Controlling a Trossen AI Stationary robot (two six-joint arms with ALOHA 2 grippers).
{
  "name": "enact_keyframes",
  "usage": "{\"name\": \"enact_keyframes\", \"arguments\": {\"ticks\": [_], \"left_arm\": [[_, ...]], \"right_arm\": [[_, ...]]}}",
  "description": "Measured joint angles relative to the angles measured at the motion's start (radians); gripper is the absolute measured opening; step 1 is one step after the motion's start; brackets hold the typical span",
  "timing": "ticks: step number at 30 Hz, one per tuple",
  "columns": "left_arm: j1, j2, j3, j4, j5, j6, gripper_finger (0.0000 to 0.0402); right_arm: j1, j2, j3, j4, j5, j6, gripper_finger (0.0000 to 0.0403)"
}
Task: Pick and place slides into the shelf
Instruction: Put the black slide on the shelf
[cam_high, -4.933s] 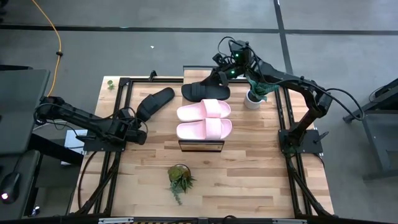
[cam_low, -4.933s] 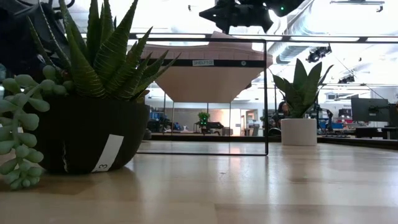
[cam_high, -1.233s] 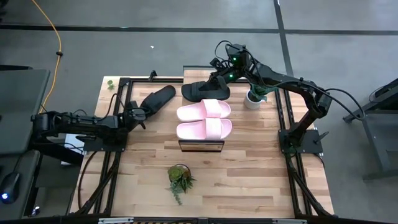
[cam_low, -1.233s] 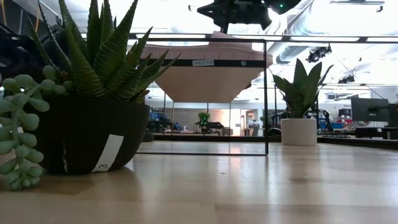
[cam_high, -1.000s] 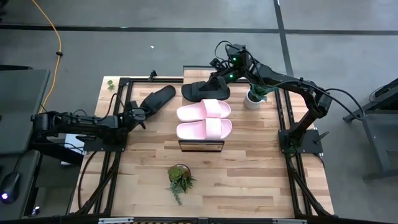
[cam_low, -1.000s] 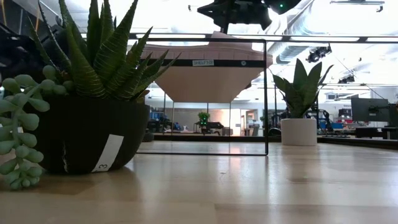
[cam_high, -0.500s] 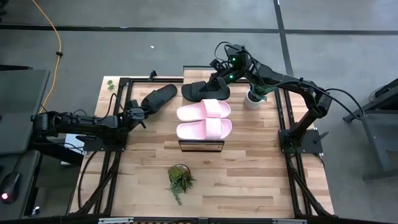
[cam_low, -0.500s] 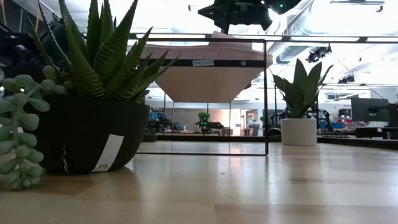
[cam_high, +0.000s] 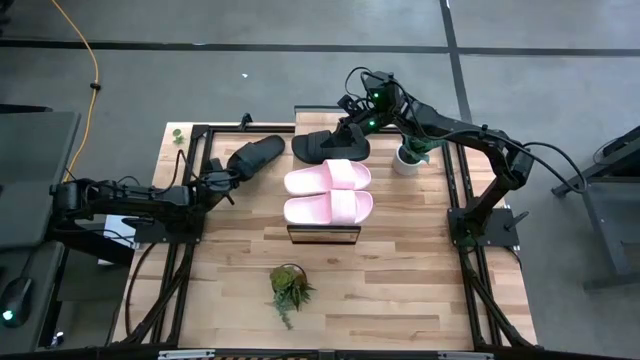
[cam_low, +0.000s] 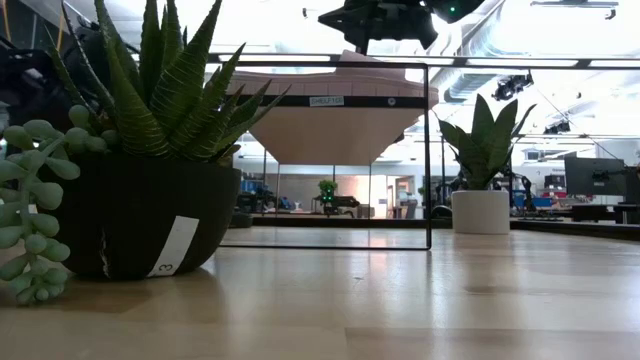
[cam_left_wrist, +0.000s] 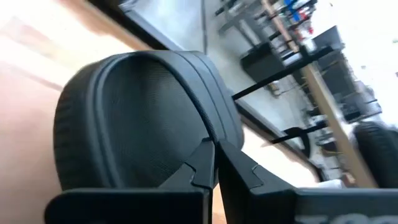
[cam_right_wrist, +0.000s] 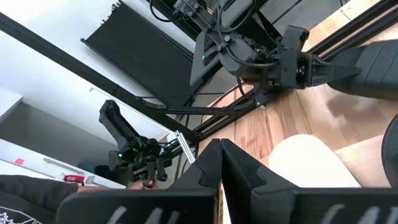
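Black slide (cam_high: 255, 156) nudged shelfward; "SHELFIE" label (cam_low: 325, 101).

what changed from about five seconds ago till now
The left gripper reached up the table to the loose black slide and shut on its near end, nudging it toward the shelf. The right gripper stayed at the other black slide. Pink slides unmoved.

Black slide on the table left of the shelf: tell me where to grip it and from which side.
Grip the black slide at its near end, by the rim of the sole, coming from the left arm's side. It lies flat and slanted on the tabletop, that end toward the left gripper, which looks shut on it there; the thin edge suits a pinch.
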Motion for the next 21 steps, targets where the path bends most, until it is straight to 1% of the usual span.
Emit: {"name": "enact_keyframes", "arguments": {"ticks": [5,14,21], "left_arm": [[0.0,0.0,0.003,0.105,-0.008,0.075,0.0002],[0.0,-0.005,0.04,0.105,-0.011,0.116,0.0],[0.0,-0.044,0.093,0.104,-0.039,0.214,0.0]], "right_arm": [[0.0,0.0,0.0,0.0,0.0,0.0,0.0001],[0.0,0.0,0.0,0.0,0.01,0.0,0.0001],[0.0,0.0,0.0,0.0,0.009,0.0,0.0001]]}}
